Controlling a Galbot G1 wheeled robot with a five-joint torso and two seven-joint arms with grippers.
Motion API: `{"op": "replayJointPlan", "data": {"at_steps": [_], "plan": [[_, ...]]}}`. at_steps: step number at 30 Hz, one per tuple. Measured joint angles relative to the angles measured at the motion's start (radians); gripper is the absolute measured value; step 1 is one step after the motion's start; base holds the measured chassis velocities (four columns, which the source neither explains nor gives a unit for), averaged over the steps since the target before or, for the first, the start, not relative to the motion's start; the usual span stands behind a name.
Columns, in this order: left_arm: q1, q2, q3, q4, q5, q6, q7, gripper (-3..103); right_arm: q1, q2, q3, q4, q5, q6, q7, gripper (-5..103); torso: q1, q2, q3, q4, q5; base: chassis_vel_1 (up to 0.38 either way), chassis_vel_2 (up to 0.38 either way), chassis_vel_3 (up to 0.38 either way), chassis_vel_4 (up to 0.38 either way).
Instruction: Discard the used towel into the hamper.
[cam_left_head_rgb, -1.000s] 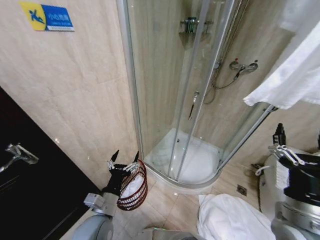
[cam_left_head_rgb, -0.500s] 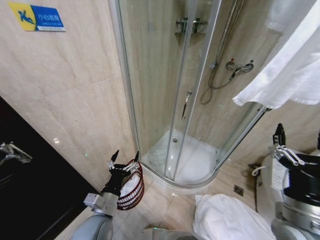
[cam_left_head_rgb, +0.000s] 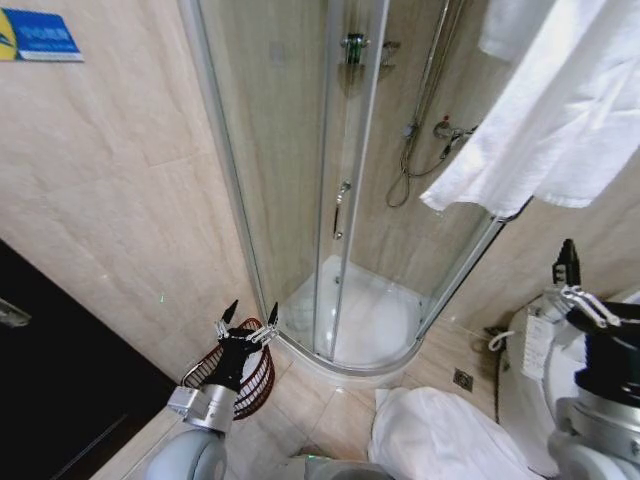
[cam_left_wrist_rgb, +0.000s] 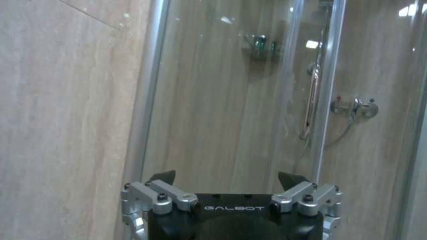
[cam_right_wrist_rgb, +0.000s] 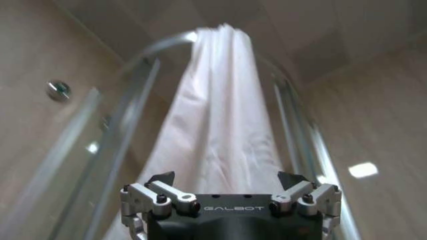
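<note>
White towel (cam_left_head_rgb: 560, 110) had slid toward the view's nine o'clock as the robot turned; both grippers, left gripper (cam_left_head_rgb: 248, 313) and right gripper (cam_right_wrist_rgb: 227, 179), stayed spread, empty, hamper (cam_left_head_rgb: 250, 375) near

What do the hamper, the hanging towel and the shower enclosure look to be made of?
The hamper: dark reddish-brown open weave, likely wire or wicker; the floor shows through the gaps. The hanging towel: white matte cloth, probably terry, draping in soft folds. The shower enclosure: clear curved glass panels in shiny metal frames, reflections visible.
</note>
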Motion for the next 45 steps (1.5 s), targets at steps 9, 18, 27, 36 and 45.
{"op": "replayJointPlan", "data": {"at_steps": [9, 18, 27, 36, 45], "plan": [[0.000, 0.001, 0.000, 0.000, 0.000, 0.000, 0.000, 100, 0.158, -0.223, 0.121, -0.008, 0.130, -0.080, -0.054, 100, 0.000, 0.000, 0.000, -0.0005, -0.0002, 0.025, 0.007, -0.023, 0.002], [0.000, 0.000, 0.000, 0.000, 0.000, 0.000, 0.000, 100, 0.364, -0.491, 0.075, -0.121, 0.171, -0.151, -0.023, 100, 0.000, 0.000, 0.000, -0.0004, 0.0004, 0.000, 0.000, 0.000, 0.000], [0.000, 0.000, 0.000, 0.000, 0.000, 0.000, 0.000, 100, 0.660, -0.700, -0.077, -0.290, 0.182, -0.218, 0.054, 100, 0.000, 0.000, 0.000, -0.0002, 0.0003, 0.000, 0.000, 0.000, 0.000], [0.000, 0.000, 0.000, 0.000, 0.000, 0.000, 0.000, 100, 0.935, -0.845, -0.152, -0.486, 0.260, -0.265, -0.001, 100, 0.000, 0.000, 0.000, -0.0006, 0.0000, 0.000, 0.000, 0.000, 0.000], [0.000, 0.000, 0.000, 0.000, 0.000, 0.000, 0.000, 100, 1.241, -0.873, -0.415, -0.611, 0.246, -0.307, 0.062, 100, 0.000, 0.000, 0.000, -0.0007, 0.0003, 0.000, 0.000, 0.000, 0.000]]}}
